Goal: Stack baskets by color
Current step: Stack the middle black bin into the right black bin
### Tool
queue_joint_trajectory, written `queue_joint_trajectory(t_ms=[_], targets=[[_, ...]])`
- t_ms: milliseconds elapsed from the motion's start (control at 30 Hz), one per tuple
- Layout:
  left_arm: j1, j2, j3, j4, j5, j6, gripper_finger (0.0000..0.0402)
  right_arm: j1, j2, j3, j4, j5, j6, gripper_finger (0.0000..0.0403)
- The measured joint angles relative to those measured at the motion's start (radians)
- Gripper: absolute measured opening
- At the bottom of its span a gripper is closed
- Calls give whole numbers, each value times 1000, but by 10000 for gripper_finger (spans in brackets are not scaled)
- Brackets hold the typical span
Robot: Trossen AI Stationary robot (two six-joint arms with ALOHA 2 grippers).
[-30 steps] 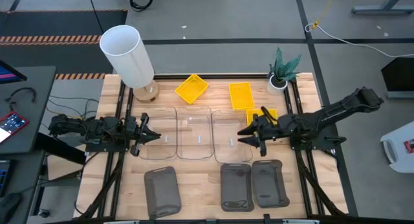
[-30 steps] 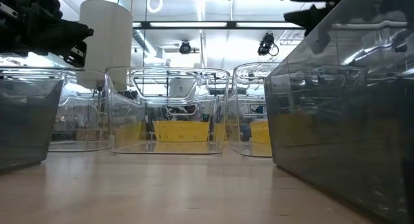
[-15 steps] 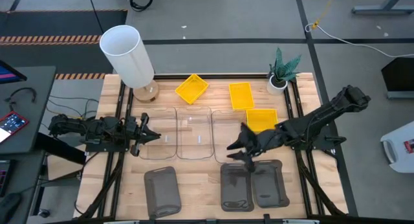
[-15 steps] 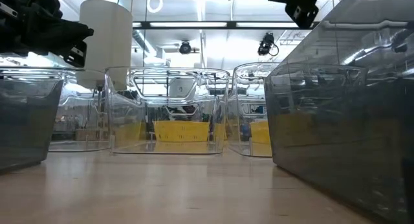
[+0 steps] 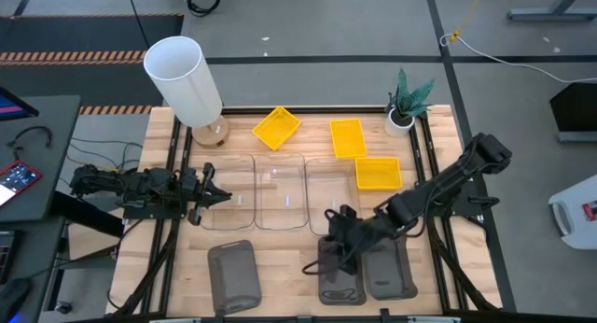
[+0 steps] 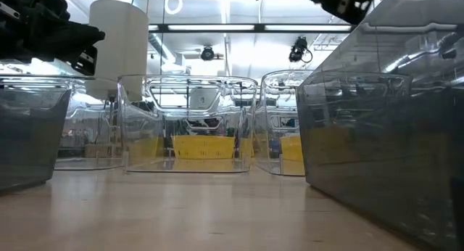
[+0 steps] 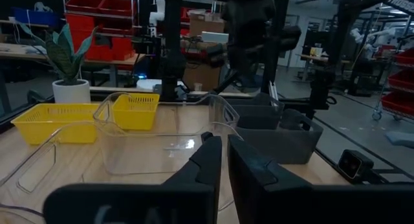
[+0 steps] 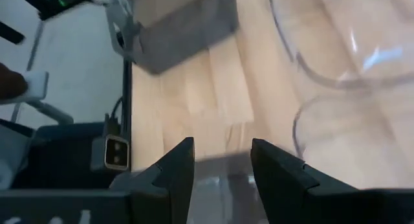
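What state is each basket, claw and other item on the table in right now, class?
Three yellow baskets: separate, unstacked, at the far side.
Three clear baskets: side by side in a row, unstacked.
Three grey baskets: upright, unstacked, along the near edge.
Right claw: open, empty, over the middle grey basket.
Left claw: shut, empty, at the left clear basket's edge.
White cylinder: standing upright.
Potted plant: upright in the far right corner.

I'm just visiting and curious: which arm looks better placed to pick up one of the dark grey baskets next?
The right. Its open right gripper hovers at the middle grey basket. The left gripper, shut, waits at the table's left edge beside the clear baskets.
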Motion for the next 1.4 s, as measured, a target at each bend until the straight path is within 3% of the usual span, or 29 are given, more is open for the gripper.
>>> queue_joint_trajectory(t_ms=[567, 1000, 1133, 1400], targets=[[0, 0, 0, 1, 0, 0, 36, 60, 75, 12, -59, -127, 344, 158], [0, 0, 0, 14, 0, 0, 34, 70, 99, 14, 6, -207, 485, 158], [0, 0, 0, 14, 0, 0, 36, 84, 142, 79, -9, -234, 464, 158], [0, 1, 0, 11, 0, 0, 25, 109, 293, 310, -210, -244, 372, 158]])
